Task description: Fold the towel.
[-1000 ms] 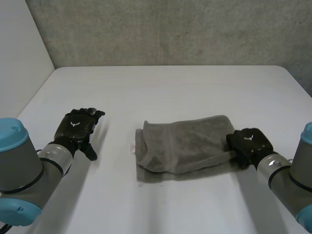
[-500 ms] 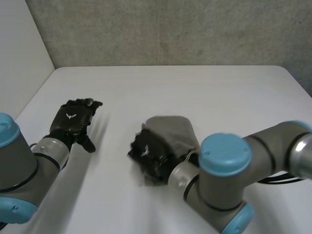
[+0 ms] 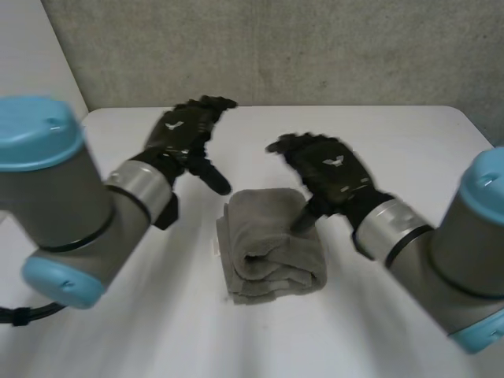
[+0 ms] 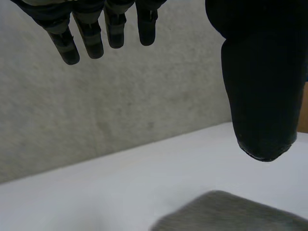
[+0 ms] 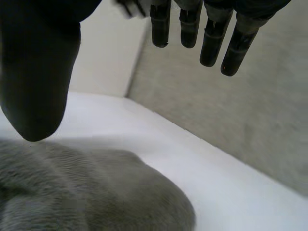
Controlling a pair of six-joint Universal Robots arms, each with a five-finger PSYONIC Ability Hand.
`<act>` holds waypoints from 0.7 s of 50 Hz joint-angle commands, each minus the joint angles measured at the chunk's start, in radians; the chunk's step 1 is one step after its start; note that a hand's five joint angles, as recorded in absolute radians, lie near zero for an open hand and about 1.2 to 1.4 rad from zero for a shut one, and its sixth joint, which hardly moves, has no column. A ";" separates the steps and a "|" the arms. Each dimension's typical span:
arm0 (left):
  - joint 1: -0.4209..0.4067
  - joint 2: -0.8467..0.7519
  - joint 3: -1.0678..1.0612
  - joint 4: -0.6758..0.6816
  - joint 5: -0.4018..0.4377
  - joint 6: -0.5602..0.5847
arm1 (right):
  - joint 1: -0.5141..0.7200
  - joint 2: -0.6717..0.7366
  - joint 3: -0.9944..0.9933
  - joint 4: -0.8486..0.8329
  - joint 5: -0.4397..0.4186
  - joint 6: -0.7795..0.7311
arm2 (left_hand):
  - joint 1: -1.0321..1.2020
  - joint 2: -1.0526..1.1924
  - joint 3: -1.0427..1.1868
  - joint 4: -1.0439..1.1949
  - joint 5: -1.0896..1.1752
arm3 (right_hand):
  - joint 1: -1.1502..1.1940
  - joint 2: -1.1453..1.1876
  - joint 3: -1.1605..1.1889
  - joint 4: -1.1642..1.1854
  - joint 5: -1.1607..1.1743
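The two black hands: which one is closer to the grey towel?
The right hand: its thumb points down over the folded towel's edge. The left hand is off to the towel's side, above the bare table. Both are open.

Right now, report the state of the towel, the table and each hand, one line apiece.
towel: folded into a compact bundle, lying flat on the table, held by neither hand.
left hand: open, fingers straight, in the air beside the towel.
right hand: open, fingers straight, above the towel, holding nothing.
table: white, bearing the towel.
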 commanded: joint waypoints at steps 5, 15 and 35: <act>-0.133 -0.273 0.231 -0.139 -0.075 -0.064 | -0.170 0.034 -0.032 0.163 -0.002 0.173 | -0.001 0.010 0.009 0.008 -0.029 | -0.061 -0.074 -0.069 -0.087 -0.059; -0.141 -0.378 0.219 -0.157 -0.282 -0.038 | -0.158 0.204 -0.176 0.263 -0.019 0.158 | -0.001 0.010 0.009 0.008 -0.029 | -0.061 -0.074 -0.069 -0.087 -0.059; -0.136 -0.368 0.011 -0.111 -0.290 0.019 | -0.017 0.433 -0.307 0.303 0.091 -0.060 | -0.001 0.010 0.009 0.008 -0.029 | -0.061 -0.074 -0.069 -0.087 -0.059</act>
